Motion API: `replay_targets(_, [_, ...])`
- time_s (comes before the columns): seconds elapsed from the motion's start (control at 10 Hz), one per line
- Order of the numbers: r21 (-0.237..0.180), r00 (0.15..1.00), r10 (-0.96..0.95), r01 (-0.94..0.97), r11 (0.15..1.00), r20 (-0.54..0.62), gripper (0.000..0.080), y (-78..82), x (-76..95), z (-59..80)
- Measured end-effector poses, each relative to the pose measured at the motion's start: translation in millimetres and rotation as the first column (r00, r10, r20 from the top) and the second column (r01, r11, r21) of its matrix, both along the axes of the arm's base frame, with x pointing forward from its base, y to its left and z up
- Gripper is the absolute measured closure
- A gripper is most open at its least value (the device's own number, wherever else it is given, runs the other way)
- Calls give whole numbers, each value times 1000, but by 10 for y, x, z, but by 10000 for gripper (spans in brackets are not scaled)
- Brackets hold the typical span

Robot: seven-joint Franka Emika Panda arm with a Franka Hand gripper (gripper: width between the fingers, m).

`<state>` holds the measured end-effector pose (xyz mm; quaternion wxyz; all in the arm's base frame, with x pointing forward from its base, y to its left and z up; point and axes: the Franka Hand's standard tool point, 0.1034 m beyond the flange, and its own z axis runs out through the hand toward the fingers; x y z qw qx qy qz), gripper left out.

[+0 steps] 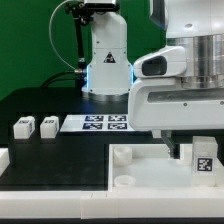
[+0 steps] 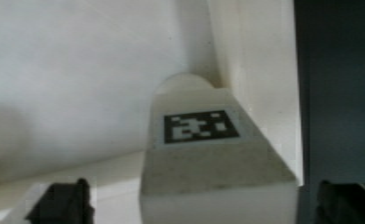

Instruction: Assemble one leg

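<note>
Tabletop (image 1: 140, 175): white tray, round corner sockets, one leg (image 1: 203, 156) standing inside.
Gripper (image 2: 197, 205): fingers clamped on that leg.
Spare legs (image 1: 36, 126): on black table.

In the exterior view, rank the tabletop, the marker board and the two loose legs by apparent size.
1. the tabletop, though it lies nearest the camera.
2. the marker board.
3. the two loose legs; they look alike, so I won't rank them.
</note>
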<state>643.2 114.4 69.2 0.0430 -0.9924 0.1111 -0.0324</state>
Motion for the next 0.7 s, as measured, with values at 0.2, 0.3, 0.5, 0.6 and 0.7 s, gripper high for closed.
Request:
replay_targets(0.2, [4, 998, -58, 58, 998, -5, 436, -6, 0, -2])
replay_targets(0.3, [15, 980, -197, 198, 980, -18, 436, -10, -1, -4])
replay_targets(0.5, [24, 891, -453, 454, 891, -45, 509, -30, 0, -10])
replay_targets(0.6, [24, 820, -569, 571, 821, -61, 509, -40, -2, -11])
replay_targets(0.7, [22, 760, -646, 649, 761, -71, 509, -45, -5, -11])
